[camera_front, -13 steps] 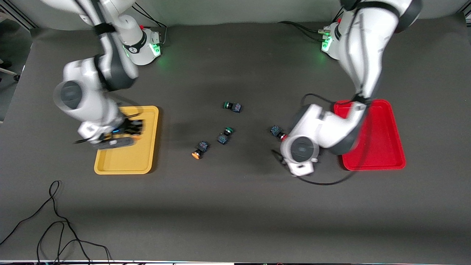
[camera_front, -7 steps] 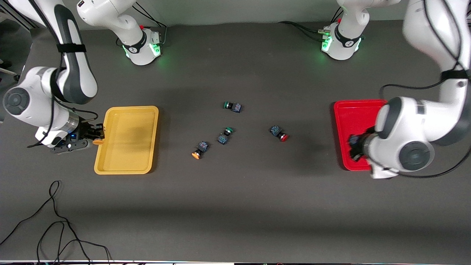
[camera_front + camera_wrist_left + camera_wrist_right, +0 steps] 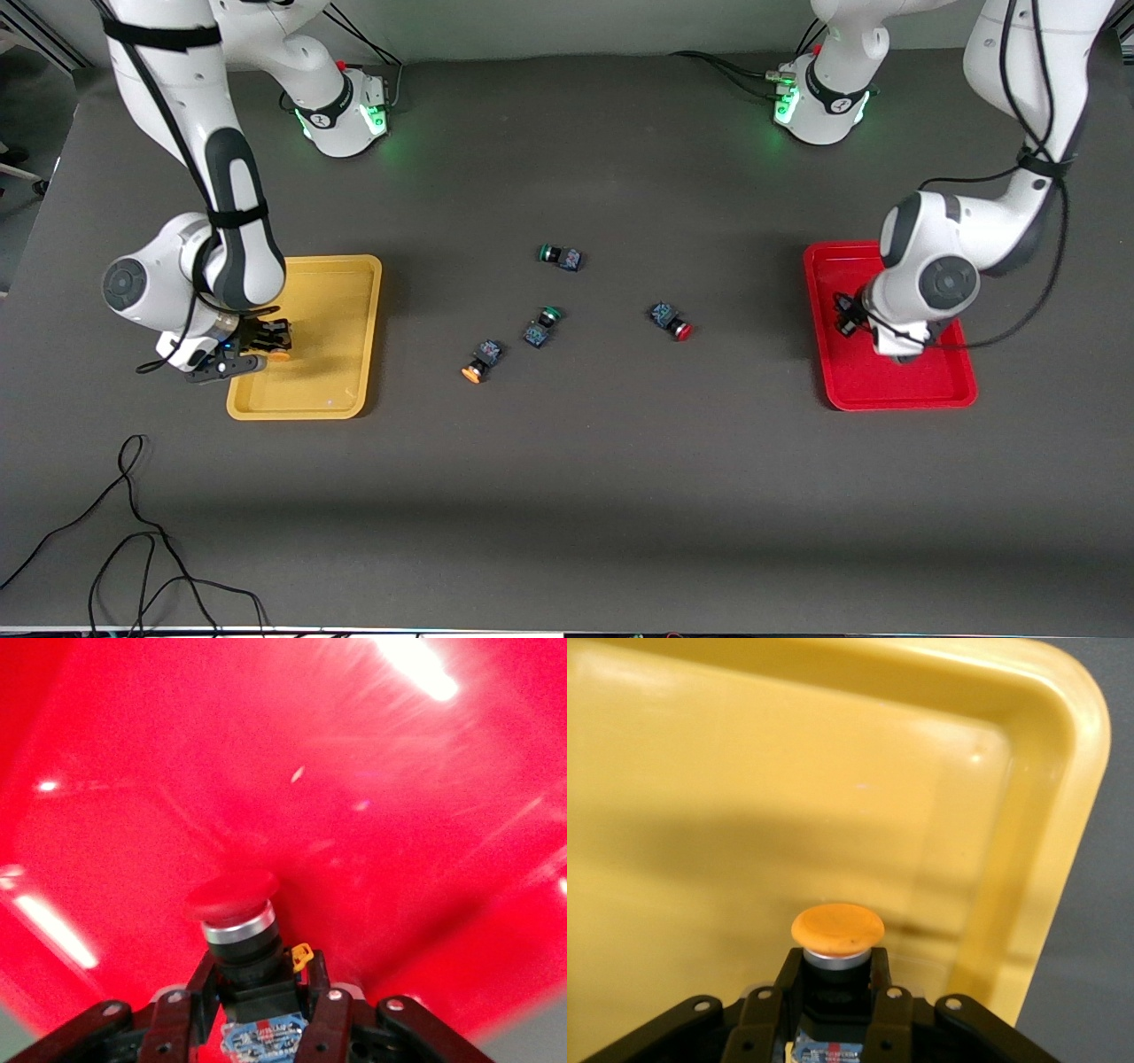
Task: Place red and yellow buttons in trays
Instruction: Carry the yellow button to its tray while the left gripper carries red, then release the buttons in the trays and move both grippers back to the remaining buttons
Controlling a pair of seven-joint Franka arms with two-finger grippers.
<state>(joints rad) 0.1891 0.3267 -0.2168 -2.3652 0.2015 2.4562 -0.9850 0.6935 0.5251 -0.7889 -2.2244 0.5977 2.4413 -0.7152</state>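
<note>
- Yellow tray [image 3: 354,283] sits right under your right gripper [image 3: 266,341]; red tray [image 3: 948,381] sits under your left gripper [image 3: 850,315].
- Right gripper is clamped on a yellow-capped button [image 3: 837,930], cap aimed at the tray floor, so the drop looks close.
- Left gripper is clamped on a red-capped button [image 3: 232,896], cap just above the red floor.
- Loose yellow button [image 3: 478,361] lies toward table centre from the right gripper, which is nearer; loose red button [image 3: 671,321] lies centreward of the left.
- Skip both green buttons [image 3: 542,325].
</note>
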